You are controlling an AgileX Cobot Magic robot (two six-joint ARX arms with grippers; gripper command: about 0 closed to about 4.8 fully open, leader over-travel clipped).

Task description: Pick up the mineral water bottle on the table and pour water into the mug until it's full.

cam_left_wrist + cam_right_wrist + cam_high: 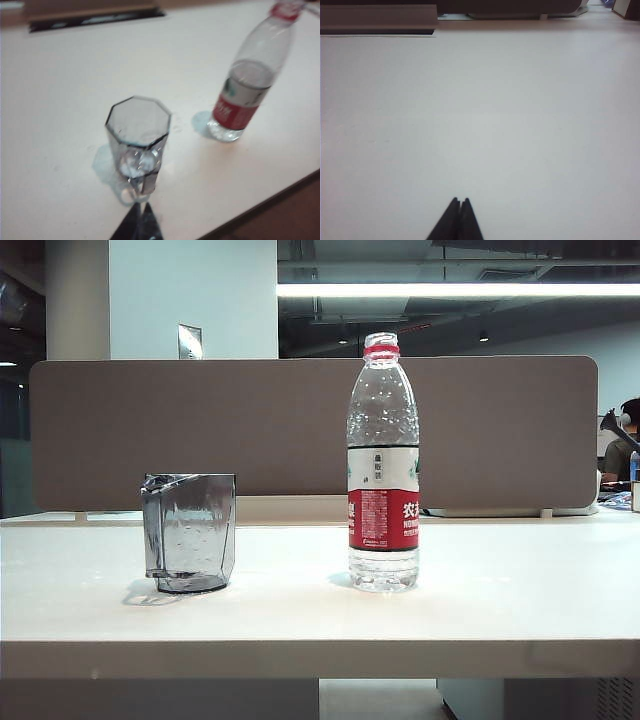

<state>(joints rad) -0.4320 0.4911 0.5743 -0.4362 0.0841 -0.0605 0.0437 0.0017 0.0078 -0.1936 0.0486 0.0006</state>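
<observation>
Both grippers clenched: left gripper (138,206), right gripper (460,201) | white table (500,600) (office divider (120,430) behind)

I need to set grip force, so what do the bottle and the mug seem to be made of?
The mineral water bottle looks like thin clear plastic: ribbed walls, glossy printed label, red neck ring. The mug looks like smoky-grey transparent plastic or glass with angular facets; which one I cannot tell. Both stand on the table, matte white, likely laminate.
</observation>
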